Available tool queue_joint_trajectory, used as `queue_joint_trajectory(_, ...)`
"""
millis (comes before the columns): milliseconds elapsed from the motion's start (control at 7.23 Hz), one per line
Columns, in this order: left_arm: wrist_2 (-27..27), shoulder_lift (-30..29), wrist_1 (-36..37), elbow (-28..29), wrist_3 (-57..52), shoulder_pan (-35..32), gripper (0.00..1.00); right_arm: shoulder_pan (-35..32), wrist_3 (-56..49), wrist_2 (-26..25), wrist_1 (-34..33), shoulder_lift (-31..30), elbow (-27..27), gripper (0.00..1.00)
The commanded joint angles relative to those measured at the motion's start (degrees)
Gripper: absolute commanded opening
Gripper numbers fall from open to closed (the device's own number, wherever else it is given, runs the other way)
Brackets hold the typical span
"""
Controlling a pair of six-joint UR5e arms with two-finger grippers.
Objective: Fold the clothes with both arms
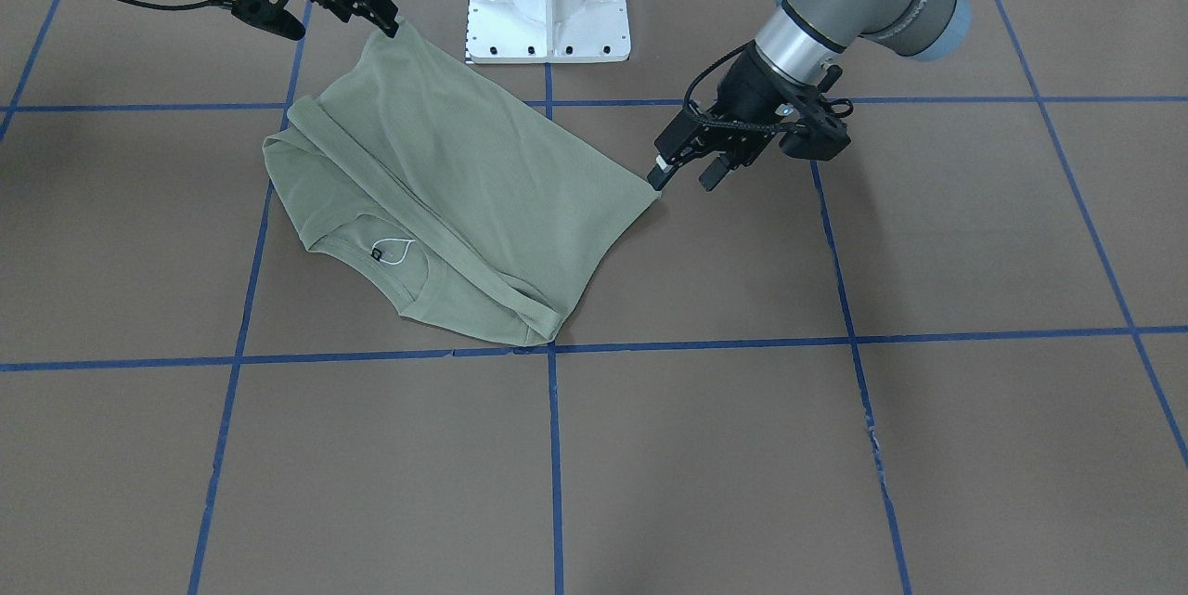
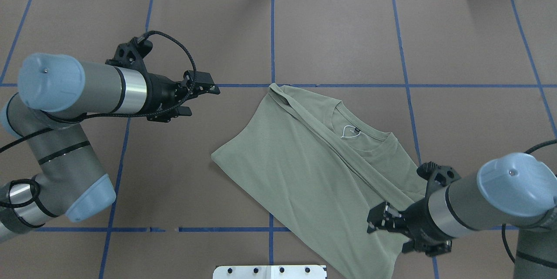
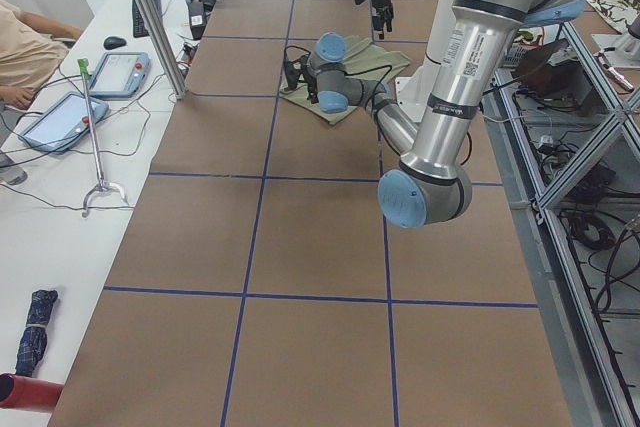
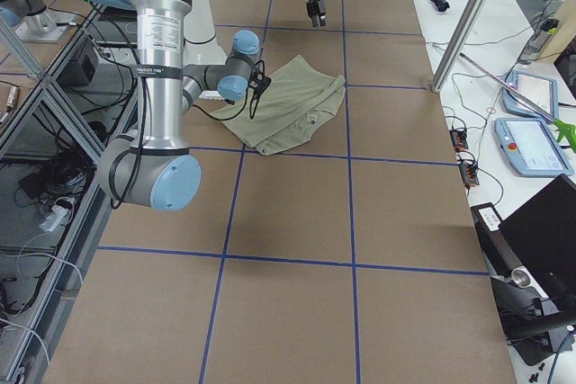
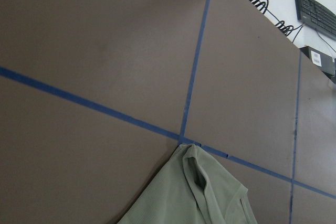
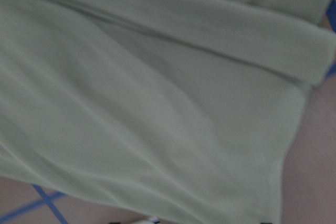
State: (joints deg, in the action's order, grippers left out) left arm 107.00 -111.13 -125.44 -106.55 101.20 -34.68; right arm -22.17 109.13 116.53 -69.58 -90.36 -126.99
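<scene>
1. Cable (image 2: 190, 58) in black is looped over the wrist of the left arm (image 2: 87, 85), which is seen at the left of the overhead view, stretched out above the brown table (image 2: 348, 31)
2. The left gripper (image 2: 203, 101) is held with its jaws spread wide and nothing between them; in the front-facing view it is placed just over one hem corner of the shirt, and no contact can be made out
3. The shirt (image 2: 296, 174) is laid flat across the central blue tape line (image 2: 272, 31), mostly on the right arm's side, near the white pedestal base (image 2: 270, 271)
4. A sleeve (image 2: 320, 135) is folded in a band across the body, and the collar (image 2: 367, 146), with its black label (image 2: 357, 130) and white loop (image 2: 347, 133), is left uncovered beside it
5. The right gripper (image 2: 377, 223) is positioned at the shirt's other hem corner; its jaws are parted wide, and no cloth is pinched
6. The right arm (image 2: 478, 200) is seen at the lower right
</scene>
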Motion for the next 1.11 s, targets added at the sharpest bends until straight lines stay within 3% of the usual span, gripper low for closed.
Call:
queue_joint_trajectory(0,-6.24,-0.5,9.23,0.01,1.9,8.62,0.99,-12.13,-0.32,-5.07,0.06,8.59,7.94,1.0)
queue_joint_trajectory(138,-7.15,-0.23,10.03,1.24,2.16,11.36,0.99,-17.24,-1.89,-5.17,0.06,10.71,11.9,1.0)
queue_joint_trajectory(415,-7.25,-0.84,10.04,3.18,3.83,11.65,0.88,-19.04,-5.68,-5.35,-0.03,13.62,16.41,1.0)
queue_joint_trajectory(692,-7.33,-1.37,9.95,4.41,3.57,11.91,0.81,-19.05,-5.77,-5.35,0.06,14.25,18.52,1.0)
queue_joint_trajectory(968,-8.91,-1.81,9.78,4.85,3.04,11.91,0.66,-19.05,-5.77,-5.35,0.06,14.51,18.98,1.0)
